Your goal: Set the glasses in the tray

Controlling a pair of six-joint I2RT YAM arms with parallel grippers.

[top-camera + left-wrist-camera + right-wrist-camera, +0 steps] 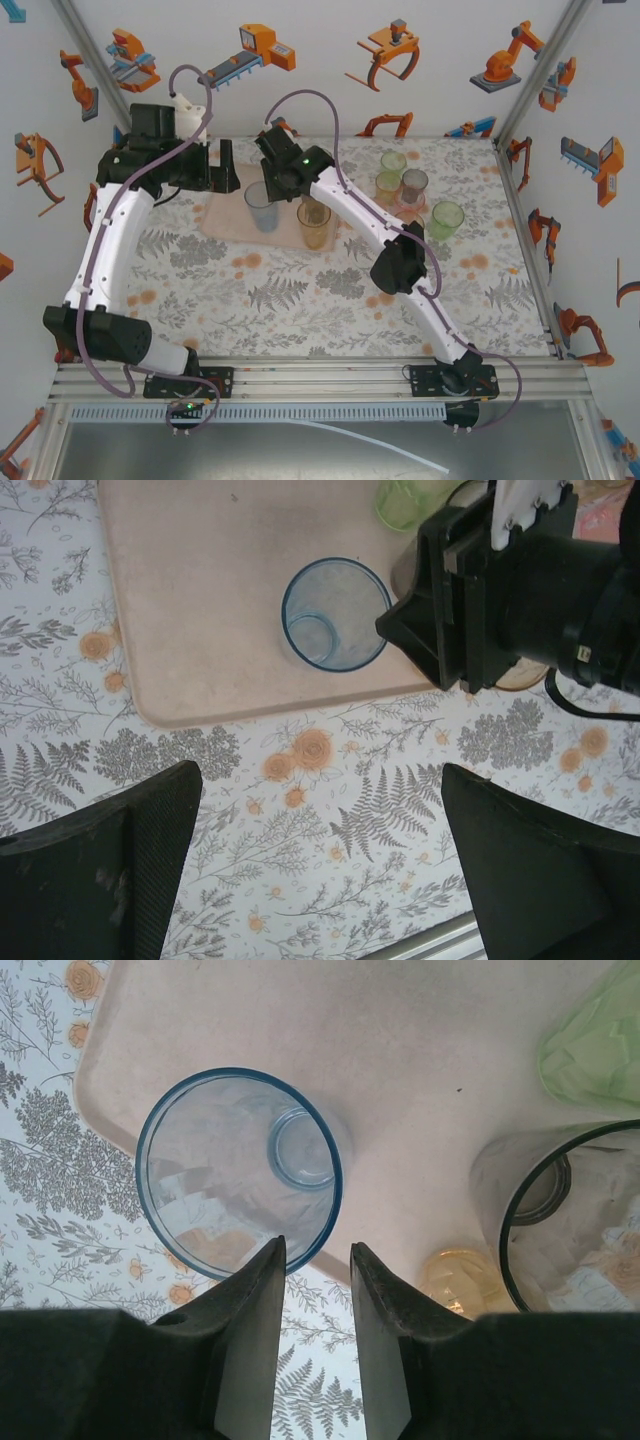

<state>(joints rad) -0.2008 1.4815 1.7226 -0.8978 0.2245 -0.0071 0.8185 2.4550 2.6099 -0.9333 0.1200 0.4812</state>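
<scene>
Standing upright and mouth up in the tray [228, 224], the blue glass [262, 206] sits close to the tray edge that faces the left gripper [320, 880]. The right gripper [317, 1260] hangs at this glass's rim. Its fingers [250, 1340] are parted by a narrow gap and clamp nothing. In the right wrist view the blue rim curves past the tip of one finger, and whether it touches cannot be told.

At 3 o'clock from the blue glass in that view stands a smoky grey glass [570, 1222], also upright. A small orange glass [458, 1278] is just beside it at its 7 o'clock, and a green glass [592, 1048] lies at its 12 o'clock.

The left gripper is spread wide and holds nothing. It is over the fern-printed tablecloth [330, 810], just off the tray — at about 11 o'clock of the tray in the top view. From the left wrist camera the blue glass lies at 12 o'clock, with the right gripper's black body right beside it at 3 o'clock.

Seen from above, more glasses are grouped on the tablecloth, well apart from the tray at its 3 o'clock — a pale green glass [393, 162], a yellow-green glass [388, 183], a grey glass [414, 183] and a bright green glass [446, 220].
</scene>
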